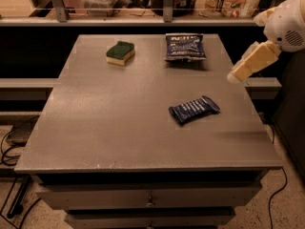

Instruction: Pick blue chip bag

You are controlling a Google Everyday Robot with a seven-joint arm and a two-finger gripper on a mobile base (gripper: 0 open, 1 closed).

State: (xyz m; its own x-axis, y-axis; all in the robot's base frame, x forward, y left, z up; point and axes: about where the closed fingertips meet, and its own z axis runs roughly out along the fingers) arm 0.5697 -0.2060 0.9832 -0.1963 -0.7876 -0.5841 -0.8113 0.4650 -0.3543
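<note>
Blue chip bag (185, 46) lies left of the gripper (237, 74), apart; its state unclear.

Pincer (236, 75) at right edge: cream, tapered; arm (287, 23) white, rounded, dotted grille.

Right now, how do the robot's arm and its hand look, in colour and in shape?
The arm comes in at the upper right as a rounded white housing with a small patch of dotted holes. From it runs a blocky, cream-coloured part ending in the hand, which hangs near the right edge of the table. No cables or markings show on it.
</note>
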